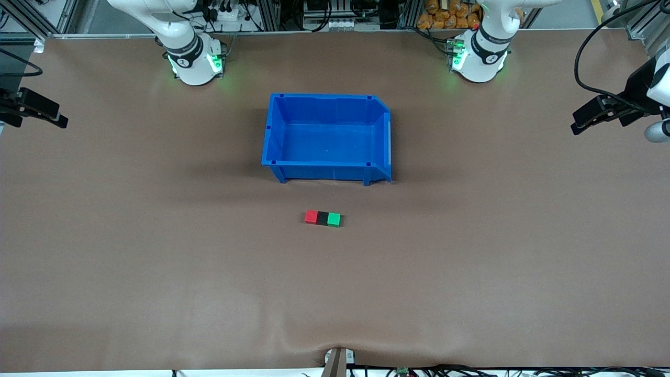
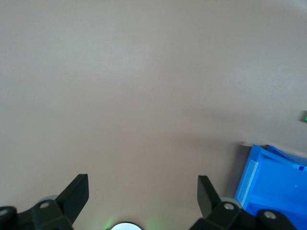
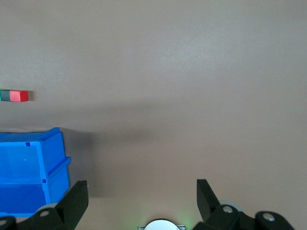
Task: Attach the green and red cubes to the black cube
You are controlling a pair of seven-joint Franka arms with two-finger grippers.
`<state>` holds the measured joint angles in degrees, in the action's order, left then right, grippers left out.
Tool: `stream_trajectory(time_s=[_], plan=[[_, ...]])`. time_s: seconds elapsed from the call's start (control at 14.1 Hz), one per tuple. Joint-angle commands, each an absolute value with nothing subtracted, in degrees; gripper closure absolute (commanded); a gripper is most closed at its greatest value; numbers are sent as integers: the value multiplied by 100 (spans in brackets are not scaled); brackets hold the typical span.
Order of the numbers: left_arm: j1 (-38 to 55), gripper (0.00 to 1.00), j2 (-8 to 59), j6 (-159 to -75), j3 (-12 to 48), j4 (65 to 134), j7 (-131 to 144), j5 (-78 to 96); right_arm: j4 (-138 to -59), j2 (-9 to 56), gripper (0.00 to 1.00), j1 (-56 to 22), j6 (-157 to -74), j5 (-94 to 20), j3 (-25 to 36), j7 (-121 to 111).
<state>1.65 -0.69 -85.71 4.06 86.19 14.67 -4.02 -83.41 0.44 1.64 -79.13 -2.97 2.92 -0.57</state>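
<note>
my left gripper (image 2: 143,194) and right gripper (image 3: 142,192) wait apart, fingers spread, over each table end — red cube (image 1: 311,217), black cube (image 1: 322,218), green cube (image 1: 334,219) joined midway, near the blue bin (image 1: 272,131).

Front view: high, facing the robot bases, whole table (image 1: 157,262) covered. Wrist views: each looks down from well above the tabletop. All three share the blue bin (image 1: 327,137).

Three cubes (image 1: 322,218), one bin (image 1: 277,136)
</note>
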Motion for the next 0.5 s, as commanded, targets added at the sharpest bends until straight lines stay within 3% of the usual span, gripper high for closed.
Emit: stream_trajectory(time_s=[0.0, 0.43], plan=[[132, 0, -132, -8587, 396, 8613, 1310, -387, -8350, 9, 0, 149, -7901, -316, 281, 18], [132, 0, -88, -8587, 396, 8613, 1213, -387, -8358, 9, 0, 167, -7858, -316, 290, 9]])
